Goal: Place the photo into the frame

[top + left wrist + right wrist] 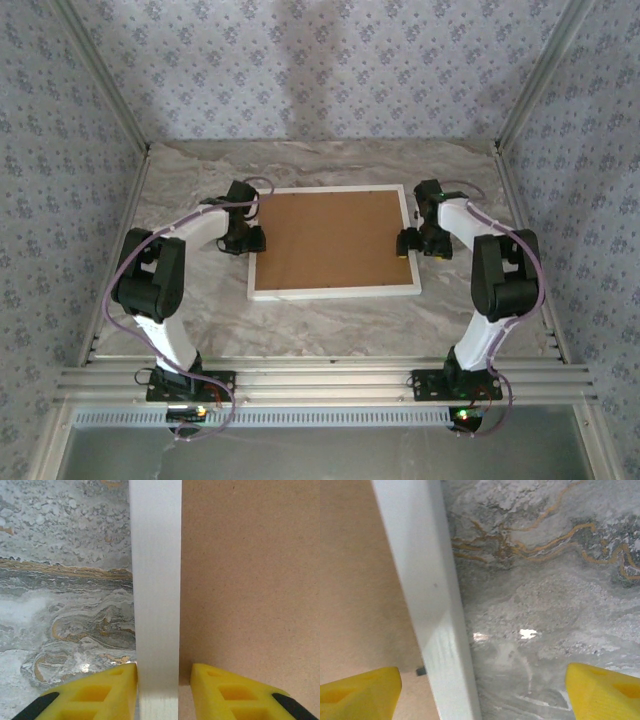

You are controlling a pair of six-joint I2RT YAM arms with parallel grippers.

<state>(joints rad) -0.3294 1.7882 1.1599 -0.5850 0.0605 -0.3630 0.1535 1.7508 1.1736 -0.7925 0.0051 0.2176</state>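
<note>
Done: backing board [330,238] seated in the frame [333,292].
Left end effector [162,669]: astride left rail, grip unclear.
Right end effector [482,672]: wide open.
Remaining: likely release.

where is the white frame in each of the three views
top external: the frame lies mid-table, bordering the brown backing board.
left wrist: the frame runs upright down the centre, board on its right.
right wrist: the frame slants left of centre, board on its left.
shared landmark: the brown backing board inside the frame.
</note>
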